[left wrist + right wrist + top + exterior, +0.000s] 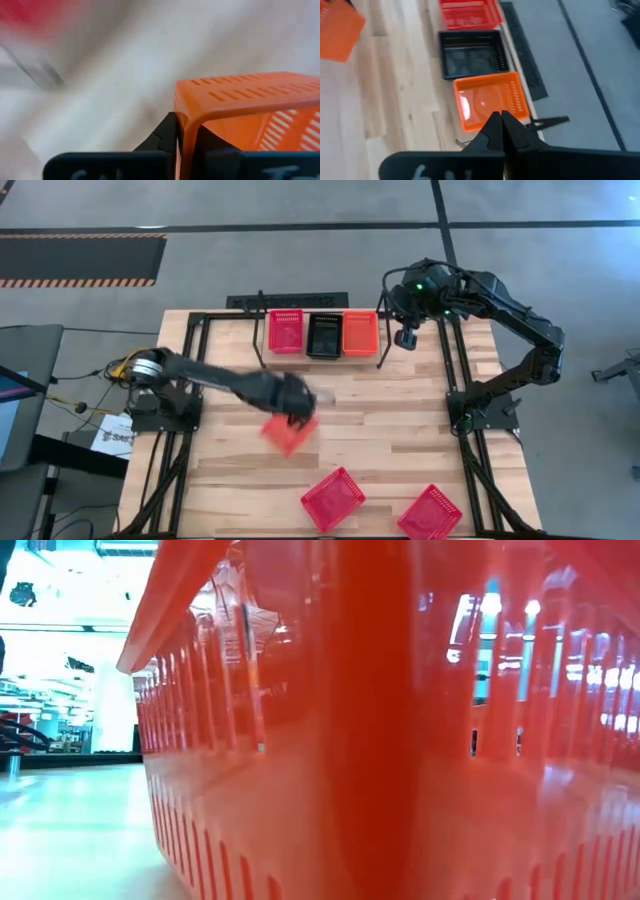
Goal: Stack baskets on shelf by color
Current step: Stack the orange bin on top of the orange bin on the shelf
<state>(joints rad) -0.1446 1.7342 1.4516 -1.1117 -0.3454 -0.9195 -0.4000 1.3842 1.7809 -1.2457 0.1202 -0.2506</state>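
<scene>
My left gripper [296,406] reaches over the table's middle and is shut on an orange basket [289,433], also in the left wrist view [250,110] and the right wrist view [337,30]. The shelf [375,352] stands at the far edge; on it a red basket [285,330], a black basket [323,335] and an orange basket [360,333] sit side by side on their bottoms. My right gripper [503,125] is shut and hovers just right of the shelf's right end, beside that orange basket [487,102], touching nothing. My left gripper pinches the orange basket's wall at a corner [183,117], one finger [162,135] on either side of the wall. It comes from above in the high view. The basket sits tilted below the fingers; whether any part rests on the table I cannot tell.
Two more red baskets [332,498] [430,513] lie at the near edge, turned askew. One red basket [400,740] fills the low view. Black frame rails [452,370] run along both sides of the table. Bare wood lies between the shelf and the near baskets.
</scene>
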